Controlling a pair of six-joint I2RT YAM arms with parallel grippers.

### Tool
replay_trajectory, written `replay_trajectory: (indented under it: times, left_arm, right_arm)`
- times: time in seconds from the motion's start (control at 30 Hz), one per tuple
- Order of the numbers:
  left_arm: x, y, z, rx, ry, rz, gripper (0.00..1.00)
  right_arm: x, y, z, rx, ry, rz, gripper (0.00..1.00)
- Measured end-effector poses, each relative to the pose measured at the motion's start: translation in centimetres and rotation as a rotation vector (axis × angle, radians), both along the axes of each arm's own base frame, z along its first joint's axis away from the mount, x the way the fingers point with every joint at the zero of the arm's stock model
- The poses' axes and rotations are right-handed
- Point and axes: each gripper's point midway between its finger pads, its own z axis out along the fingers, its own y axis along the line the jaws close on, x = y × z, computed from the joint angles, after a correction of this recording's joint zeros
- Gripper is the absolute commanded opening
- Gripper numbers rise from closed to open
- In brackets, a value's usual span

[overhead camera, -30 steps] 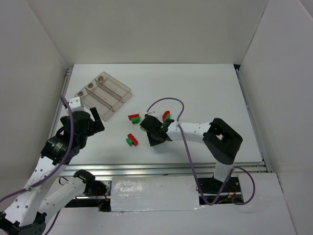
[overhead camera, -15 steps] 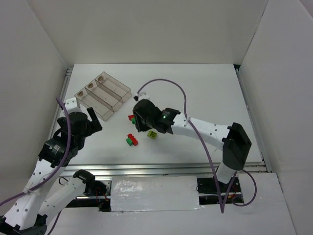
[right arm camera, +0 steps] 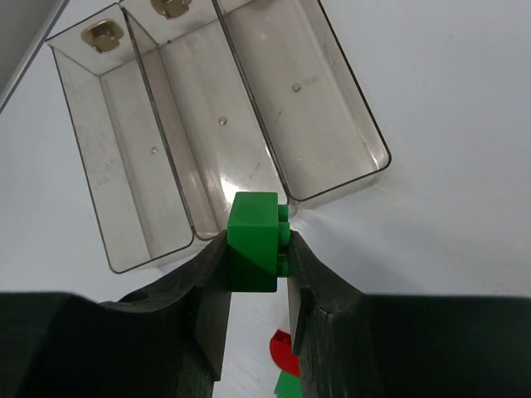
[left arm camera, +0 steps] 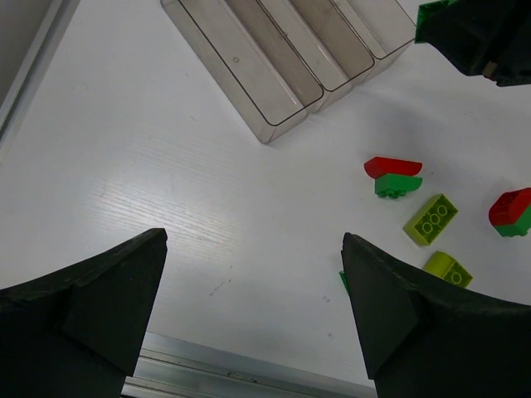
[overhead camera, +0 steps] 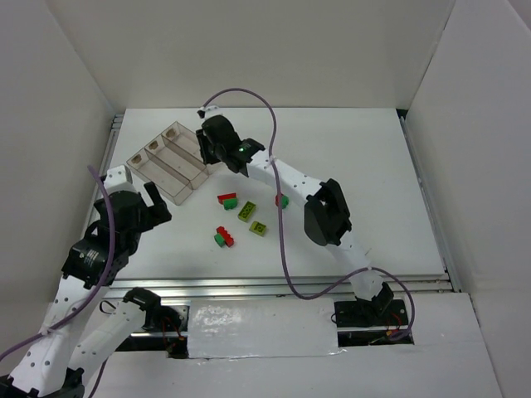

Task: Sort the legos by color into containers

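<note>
Right wrist view shows the right gripper [right arm camera: 255, 264] clamped on a green brick [right arm camera: 253, 228], held over the tray [right arm camera: 332, 108] at the end opposite its tan marks. The left gripper [left arm camera: 253, 319] gapes wide above the desk [left arm camera: 166, 191]. Loose bricks [overhead camera: 247, 210], red, green and yellow-green, lie near the tray, apart from it.

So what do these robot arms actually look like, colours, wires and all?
Both the left arm and right arm are white tubular links joined by chunky black housings, each trailed by a loose purple cable. A small green light glows near the right wrist. The left gripper and right gripper are matte black, with two blunt, wedge-shaped fingers.
</note>
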Motion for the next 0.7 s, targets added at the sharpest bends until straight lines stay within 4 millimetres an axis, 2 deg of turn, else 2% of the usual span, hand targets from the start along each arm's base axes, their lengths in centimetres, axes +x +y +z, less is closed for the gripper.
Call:
replay_trajectory:
  times: [0.07,0.17,0.27,0.3,0.47,0.5,0.6,0.67,0.7]
  left_arm:
    - [0.0,-0.2,-0.1,-0.007,-0.003,-0.015,1.0]
    - [0.0,-0.6,-0.1,-0.013,-0.006,-0.04,1.0]
    - [0.2,-1.0,0.0,-0.015,-0.011,-0.065,1.0]
    - [0.2,-1.1,0.0,-0.018,-0.013,-0.07,0.99]
    - [0.3,-1.5,0.0,-0.028,-0.013,-0.087,0.99]
    - [0.3,-1.5,0.0,-0.029,-0.013,-0.089,0.99]
    - [0.2,-1.6,0.0,-0.031,-0.011,-0.097,0.99]
    - [0.2,-1.7,0.0,-0.032,-0.011,-0.098,1.0]
    - [0.3,-1.7,-0.1,-0.033,-0.009,-0.099,0.99]
  right_arm:
    - [0.9,0.1,-0.5,0.0,-0.013,0.006,0.2]
    - [2.7,0.8,-0.2,0.033,-0.058,0.008,0.21]
    - [4.0,1.3,-0.5,0.056,-0.08,0.014,0.31]
    - [4.4,1.3,-0.9,0.06,-0.083,0.014,0.37]
    - [5.8,0.7,-3.3,0.061,-0.059,-0.001,0.39]
    - [6.1,0.6,-3.7,0.062,-0.053,-0.007,0.44]
    - [6.7,0.4,-4.7,0.08,-0.032,-0.012,0.93]
    - [7.0,0.3,-5.0,0.087,-0.03,-0.011,1.0]
    - [7.2,0.2,-5.0,0.087,-0.029,-0.011,1.0]
